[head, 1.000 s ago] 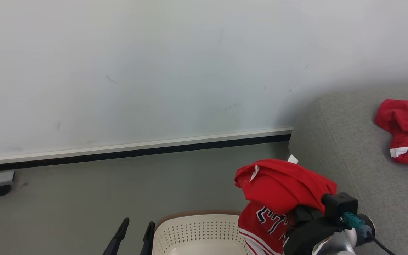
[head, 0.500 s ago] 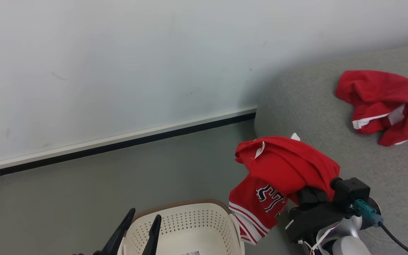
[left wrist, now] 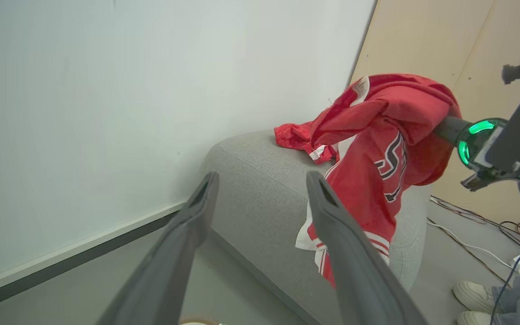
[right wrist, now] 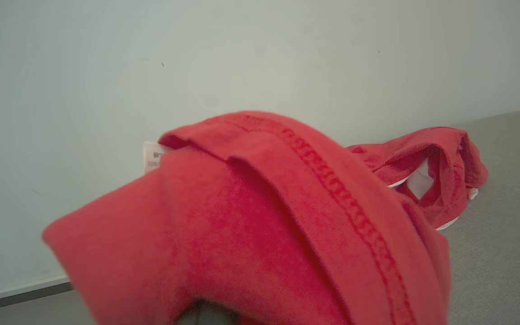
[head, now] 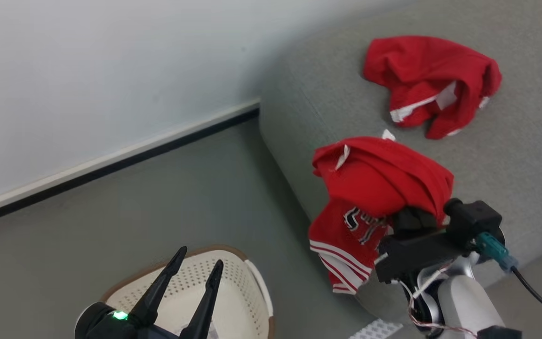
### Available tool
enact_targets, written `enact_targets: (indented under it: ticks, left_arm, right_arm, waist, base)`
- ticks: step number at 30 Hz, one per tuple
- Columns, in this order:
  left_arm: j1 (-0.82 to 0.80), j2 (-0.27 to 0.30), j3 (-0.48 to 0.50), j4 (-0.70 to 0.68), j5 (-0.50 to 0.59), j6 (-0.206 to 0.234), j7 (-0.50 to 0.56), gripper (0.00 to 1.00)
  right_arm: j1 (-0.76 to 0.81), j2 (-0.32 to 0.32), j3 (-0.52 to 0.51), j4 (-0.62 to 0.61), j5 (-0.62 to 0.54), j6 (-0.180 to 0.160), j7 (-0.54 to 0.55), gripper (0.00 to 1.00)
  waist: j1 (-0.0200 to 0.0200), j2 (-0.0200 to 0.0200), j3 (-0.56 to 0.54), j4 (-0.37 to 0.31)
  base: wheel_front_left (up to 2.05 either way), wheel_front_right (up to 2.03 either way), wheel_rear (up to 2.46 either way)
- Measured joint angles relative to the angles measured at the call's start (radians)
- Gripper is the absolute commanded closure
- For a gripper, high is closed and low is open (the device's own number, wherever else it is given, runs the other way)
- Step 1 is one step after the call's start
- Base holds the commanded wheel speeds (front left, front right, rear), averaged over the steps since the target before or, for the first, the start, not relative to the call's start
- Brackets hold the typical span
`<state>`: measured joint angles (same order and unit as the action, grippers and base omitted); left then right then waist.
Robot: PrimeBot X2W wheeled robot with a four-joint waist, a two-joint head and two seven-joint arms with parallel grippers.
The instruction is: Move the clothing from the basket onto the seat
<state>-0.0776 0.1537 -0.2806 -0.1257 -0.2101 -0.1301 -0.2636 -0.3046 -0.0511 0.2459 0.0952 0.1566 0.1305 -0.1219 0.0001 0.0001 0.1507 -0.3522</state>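
Right gripper [head: 408, 220] carries the jersey [head: 379, 179]. Cloth drapes over its fingers, so I cannot tell how far apart they stand. The jersey bunches on top of the gripper, and its numbered panel hangs toward 7 o'clock, off the sofa's near edge and over the floor.

Left gripper [head: 200, 257]: fingers apart, empty, over the basket [head: 258, 294], at about 8 o'clock from the jersey and well apart from it.

Second garment [head: 433, 80] lies crumpled on the sofa [head: 525, 155].

Key relation, head view: bare sofa top lies at 12 to 2 o'clock from the right gripper, and the second garment at 12 to 1. The right arm is the nearer one, already at the sofa's edge.

Judgement: the carry is nearly done. The next move should push toward 1 o'clock so the hanging panel clears the edge before release.
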Motion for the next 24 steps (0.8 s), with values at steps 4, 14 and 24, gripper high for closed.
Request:
enact_targets:
  ticks: [4, 14, 24]
  left_arm:
    - [-0.009, 0.037, -0.019, -0.001, 0.003, 0.000, 0.000, 0.00]
    - [-0.018, 0.134, -0.025, -0.038, 0.010, 0.000, 0.001, 0.00]
    - [-0.126, 0.180, -0.136, -0.147, 0.043, 0.000, 0.076, 0.00]
  right_arm:
    - [-0.078, 0.000, 0.045, 0.019, 0.022, 0.000, -0.012, 1.00]
    - [-0.451, -0.004, 0.070, 0.013, 0.020, 0.000, 0.029, 1.00]
    - [-0.868, -0.180, -0.090, 0.157, 0.151, 0.000, 0.072, 1.00]
  waist:
    - [0.0000, 0.0000, 0.042, -0.057]
    - [0.0001, 0.0000, 0.175, -0.158]
    - [0.0001, 0.0001, 0.346, -0.185]
  base:
    - [0.00, 0.00, 0.00]
    - [0.00, 0.00, 0.00]
    - [0.00, 0.00, 0.00]
